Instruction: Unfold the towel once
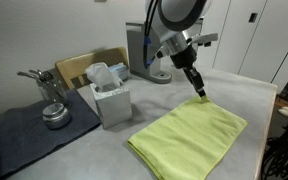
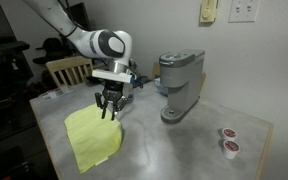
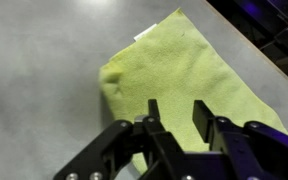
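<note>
Table (image 1: 99, 152) — towel (image 1: 189, 138) beneath parted jaws.

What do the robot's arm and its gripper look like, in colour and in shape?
The arm is white, built of rounded links, with a dark round cap at the joint near the wrist. The gripper is black: two narrow, flat fingers on angular hinged linkages. Dark cables run along the arm to the wrist; no markings can be made out.

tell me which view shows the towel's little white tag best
The wrist view: it looks down on the towel from close up, and the white tag sticks out plainly at one edge, near a corner. In both exterior views the towel shows whole, but the tag is at best a tiny speck.
</note>
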You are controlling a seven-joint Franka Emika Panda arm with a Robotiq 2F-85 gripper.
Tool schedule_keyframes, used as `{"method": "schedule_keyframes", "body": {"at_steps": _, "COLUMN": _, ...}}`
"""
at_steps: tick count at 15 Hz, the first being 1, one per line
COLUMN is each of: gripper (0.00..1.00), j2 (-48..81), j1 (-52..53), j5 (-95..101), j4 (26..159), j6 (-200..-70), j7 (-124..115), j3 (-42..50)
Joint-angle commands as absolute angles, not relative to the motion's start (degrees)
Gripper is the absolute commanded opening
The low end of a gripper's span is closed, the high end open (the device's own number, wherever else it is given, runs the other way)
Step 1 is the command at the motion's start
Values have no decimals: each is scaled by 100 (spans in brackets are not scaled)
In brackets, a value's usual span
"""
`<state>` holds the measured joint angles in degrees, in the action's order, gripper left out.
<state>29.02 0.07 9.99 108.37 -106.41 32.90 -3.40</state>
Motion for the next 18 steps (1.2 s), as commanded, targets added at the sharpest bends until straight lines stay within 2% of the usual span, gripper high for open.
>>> {"method": "schedule_keyframes", "body": {"at_steps": 1, "gripper": 72, "j2": 2859, "j1": 34, "j5": 1243, "j4": 10810, "j6": -10563, "j7": 2790, "j3": -286}}
{"method": "schedule_keyframes", "body": {"at_steps": 4, "gripper": 94, "j2": 2688, "j1": 75, "j5": 1371, "j4": 10873, "j6": -10553, "j7": 2395, "j3": -304}}
{"method": "schedule_keyframes", "body": {"at_steps": 5, "gripper": 98, "j2": 2647, "j1": 86, "j5": 1336, "j4": 10860, "j6": -10494, "j7": 2249, "j3": -312}}
{"method": "schedule_keyframes", "body": {"at_steps": 11, "gripper": 100, "j2": 2114, "j1": 124, "j5": 239, "j4": 10868, "j6": -10144, "j7": 888, "j3": -390}}
{"method": "schedule_keyframes", "body": {"at_steps": 18, "gripper": 100, "j2": 1644, "j1": 351, "j5": -909, "j4": 10984, "j6": -10563, "j7": -1111, "j3": -335}}
